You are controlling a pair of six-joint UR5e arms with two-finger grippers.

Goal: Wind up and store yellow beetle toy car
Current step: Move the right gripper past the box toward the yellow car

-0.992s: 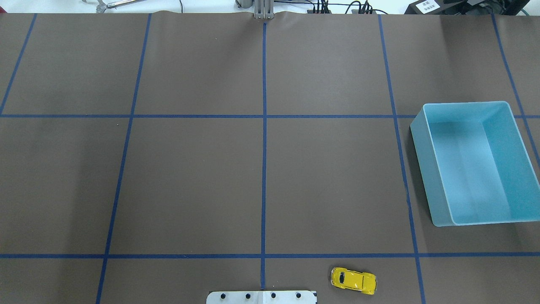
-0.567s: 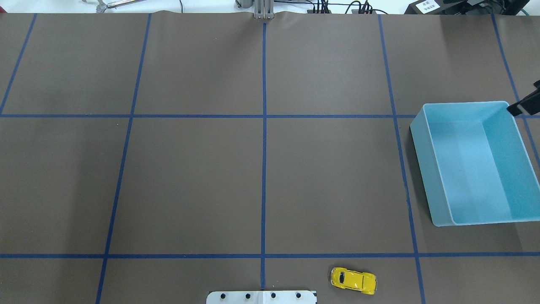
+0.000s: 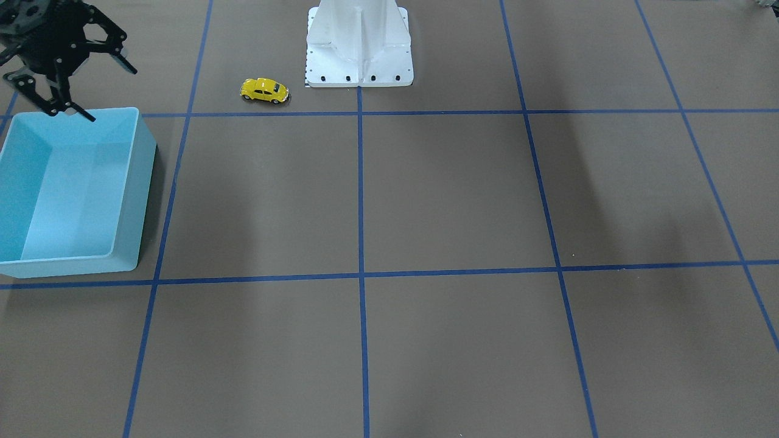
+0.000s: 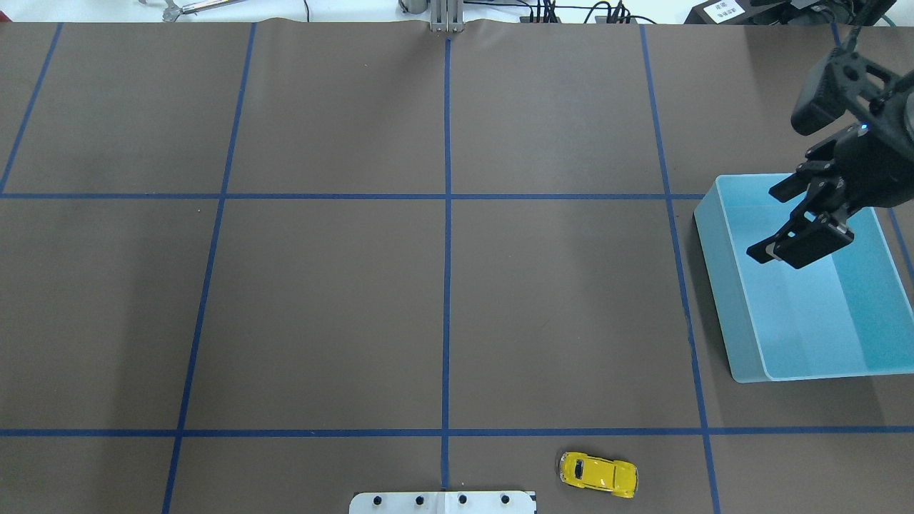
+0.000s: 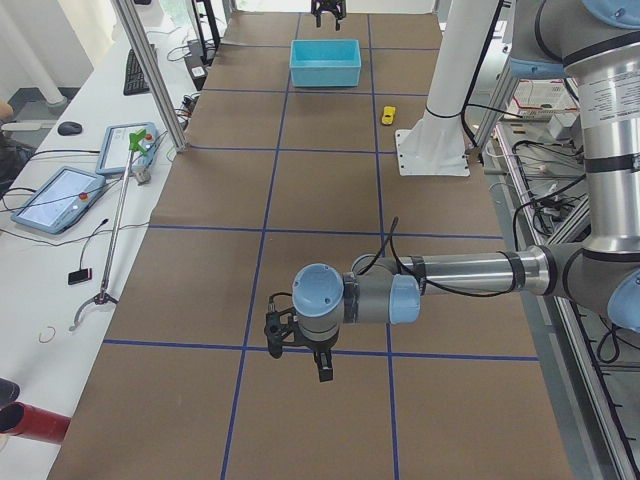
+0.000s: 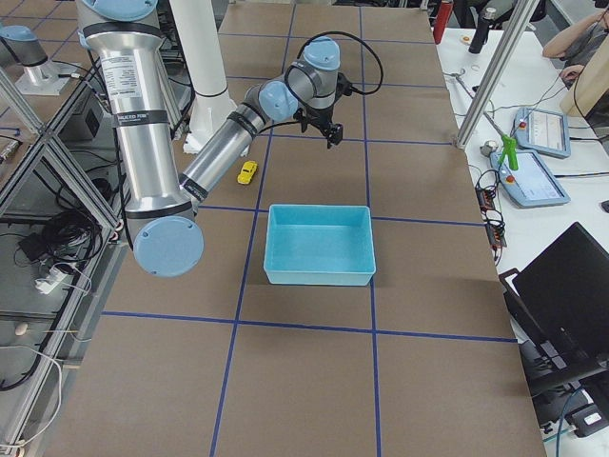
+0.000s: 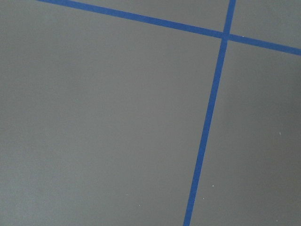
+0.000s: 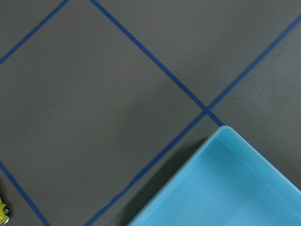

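The yellow beetle toy car stands on its wheels on the brown table near the robot's base, to the right of centre. It also shows in the front view, in the right side view, and as a sliver at the edge of the right wrist view. My right gripper is open and empty, hanging above the far left part of the light blue bin, well away from the car. My left gripper shows only in the left side view, over bare table, and it is empty, though I cannot tell whether it is open or closed.
The bin is empty. The robot's white base plate stands just left of the car. Blue tape lines mark a grid on the table. Tablets and cables lie on a side bench.
My right gripper has come in from the overhead view's right edge and now hangs over the bin. The car and the bin have not moved.
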